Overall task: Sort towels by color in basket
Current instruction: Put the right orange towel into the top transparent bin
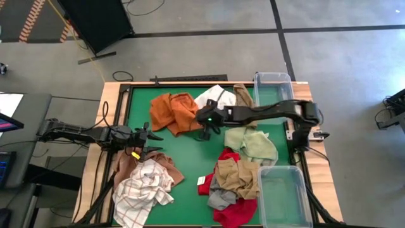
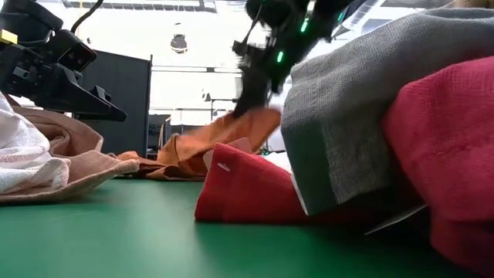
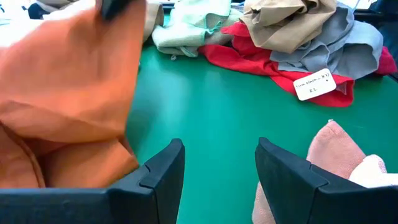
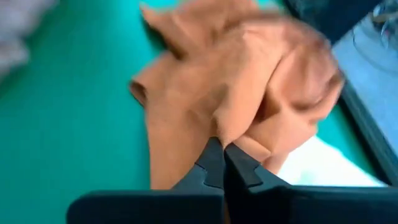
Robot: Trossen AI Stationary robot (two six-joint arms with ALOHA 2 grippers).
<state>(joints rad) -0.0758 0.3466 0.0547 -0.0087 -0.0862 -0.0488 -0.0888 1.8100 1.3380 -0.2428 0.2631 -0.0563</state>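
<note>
The right jaws (image 4: 222,163) are pinched tight together on a fold of the orange towel (image 1: 172,112), right at its edge nearest the middle of the tabletop (image 1: 190,164). In the high view that towel lies at about 11 o'clock from the tabletop's middle, with a white towel (image 1: 214,96) touching it at 1 o'clock. The pinch looks thin, so the cloth could slip out when the arm lifts. The white towel sits so close that it could get dragged along too. The left jaws (image 3: 217,174) stand partly open and hold nothing. They wait at 9 o'clock, just beside a brown towel (image 1: 166,166) and a white checked towel (image 1: 142,190). A pale green towel (image 1: 253,142) lies at 3 o'clock. A heap of tan (image 1: 237,174), grey (image 1: 219,198) and red towels (image 1: 235,212) sits at about 5 o'clock. Two clear bins stand on the right side, one (image 1: 273,85) at 1 o'clock and one (image 1: 283,196) at 5 o'clock. Both look empty, so the sorting seems just begun. The orange towel must travel over other towels to reach a bin, and a hanging corner could catch on them and pull them out of place.
</note>
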